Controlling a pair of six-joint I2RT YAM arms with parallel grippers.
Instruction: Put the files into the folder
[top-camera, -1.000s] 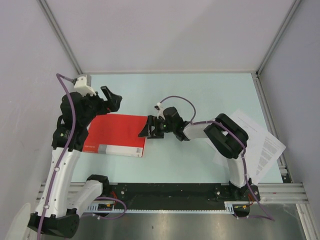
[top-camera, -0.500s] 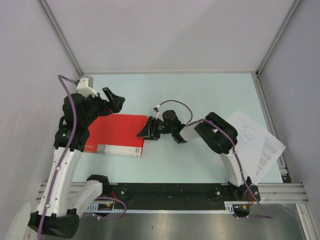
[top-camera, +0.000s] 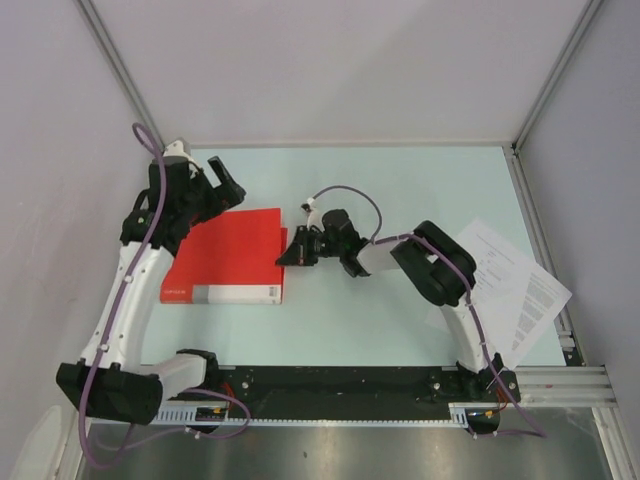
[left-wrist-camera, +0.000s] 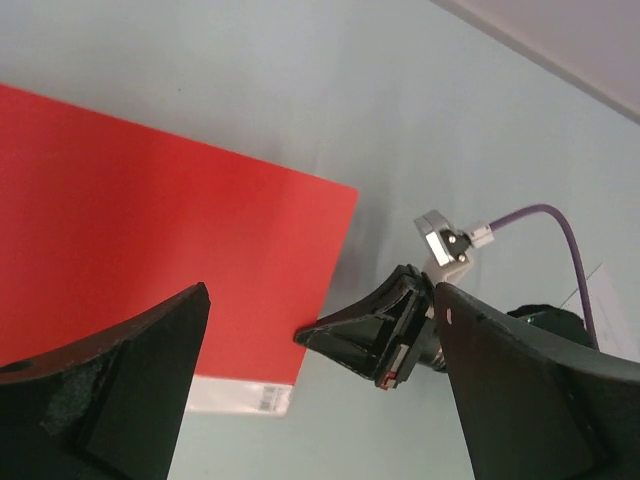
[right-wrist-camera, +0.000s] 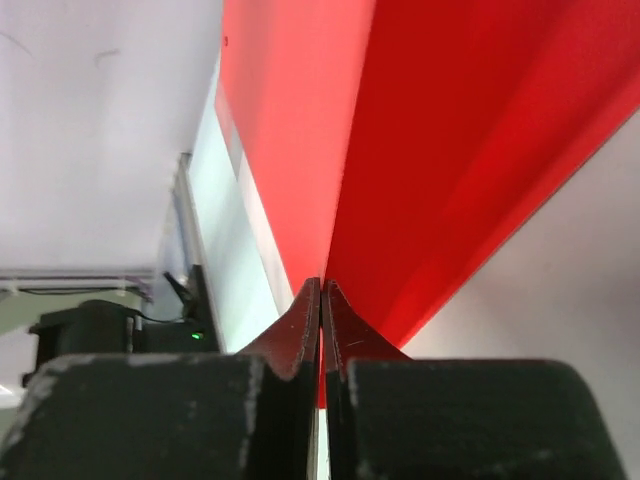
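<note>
The red folder (top-camera: 230, 255) lies flat on the left of the table, its white label strip along the near edge. My right gripper (top-camera: 285, 259) is at the folder's right edge, shut on the thin red cover (right-wrist-camera: 430, 150); in the right wrist view the fingertips (right-wrist-camera: 321, 285) press together with red showing between them. The left wrist view shows the same pinch at the folder's (left-wrist-camera: 150, 220) edge. My left gripper (top-camera: 224, 183) hovers open above the folder's far edge, holding nothing. The files (top-camera: 512, 285), white printed sheets, lie at the table's right edge, partly under the right arm.
Grey walls with metal corner posts enclose the pale green table (top-camera: 400, 190) on three sides. A purple cable (top-camera: 345, 192) loops above the right wrist. The black mounting rail (top-camera: 340, 385) runs along the near edge.
My right gripper went from open to shut on the folder's right edge. The left gripper came down a little, still open.
</note>
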